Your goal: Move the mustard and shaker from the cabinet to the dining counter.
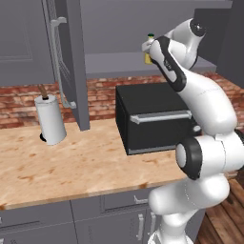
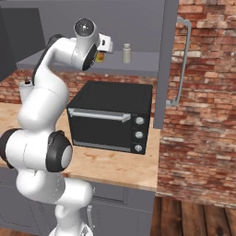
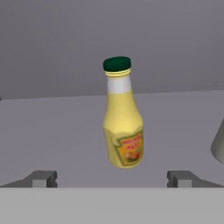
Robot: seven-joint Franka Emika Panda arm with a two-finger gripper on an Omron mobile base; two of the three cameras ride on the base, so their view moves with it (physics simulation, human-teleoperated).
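The slim yellow mustard bottle with a dark green cap [image 3: 123,118] stands upright on the grey cabinet shelf [image 3: 52,131], centred ahead of the two-finger gripper [image 3: 112,178]. The dark fingertips [image 3: 41,178] are spread wide apart, one either side of the bottle and not touching it. The grey-silver shaker [image 2: 126,53] stands just beside it on the same shelf.

No wording can be read anywhere. The mustard [image 3: 123,118] carries a label [image 3: 130,149] low on its front, a yellow shield edged in green with a red and orange picture, and the lettering on it is too blurred to make out. The oven [image 2: 110,115] has three round knobs [image 2: 138,134] down its right side, with no legible marks or numbers beside them.
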